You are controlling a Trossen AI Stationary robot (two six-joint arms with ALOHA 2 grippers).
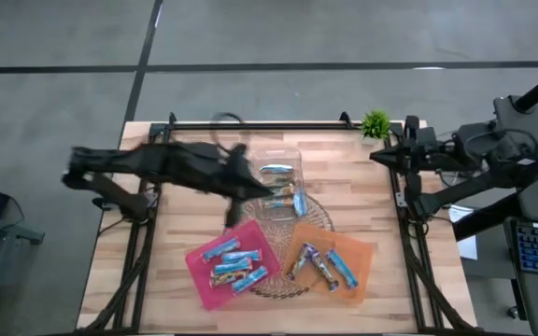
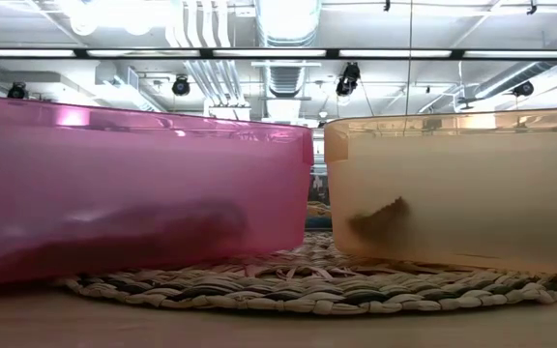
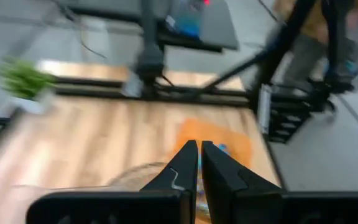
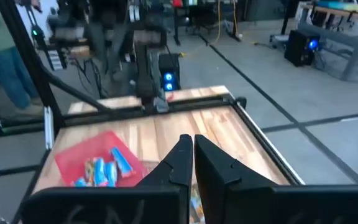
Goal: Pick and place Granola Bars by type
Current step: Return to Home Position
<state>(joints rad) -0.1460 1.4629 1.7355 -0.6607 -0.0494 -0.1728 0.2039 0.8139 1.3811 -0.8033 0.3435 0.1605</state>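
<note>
We see bare worktop (image 1: 353, 187) right of the clear box (image 1: 260, 161); the pink tray (image 1: 199, 259), orange tray (image 1: 364, 254) and outstretched left arm (image 1: 171, 163) block the middle.

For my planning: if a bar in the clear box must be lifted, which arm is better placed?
Probably left: the left end effector hangs by the clear box; the right end effector waits at the table's right edge.

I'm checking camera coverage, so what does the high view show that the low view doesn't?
Only the high view shows the granola bars plainly, the clear box, the left arm over the table, the right arm at its right edge and a small plant. Only the low view shows ceiling ducts and lights. Both show the pink tray, the orange tray and the woven mat under them.
</note>
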